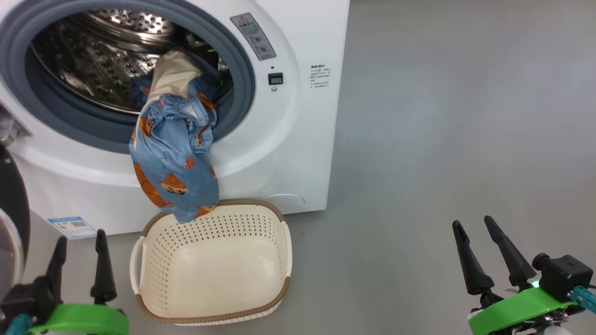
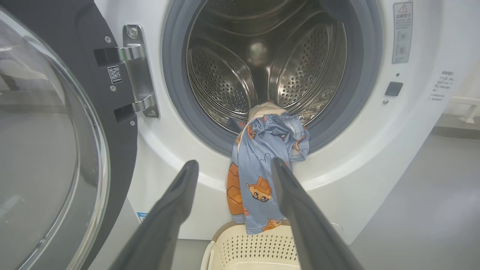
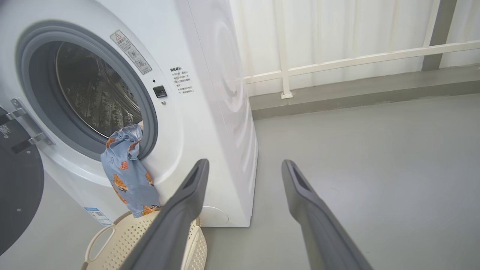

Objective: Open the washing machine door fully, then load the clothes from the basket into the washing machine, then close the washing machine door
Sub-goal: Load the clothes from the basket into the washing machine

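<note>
The clothes point(image 1: 174, 153) hang half out of the washing machine point(image 1: 298, 139), draped over its grey lip point(image 1: 74, 128), tail reaching the rim of the basket point(image 1: 212, 274) just below; I'd say they want a shove inward. The washing machine door point(image 2: 56, 142) stands wide. The left tool point(image 1: 81, 236) and right tool point(image 1: 472, 222) hover low, fingers apart, empty.

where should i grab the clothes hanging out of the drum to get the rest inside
Probably the hanging blue tail of the clothes, low on the front of the washing machine, above the basket. It drapes free over the gasket lip, while the top is bunched in the opening. Come straight from the front with the open left gripper, which faces it.
</note>
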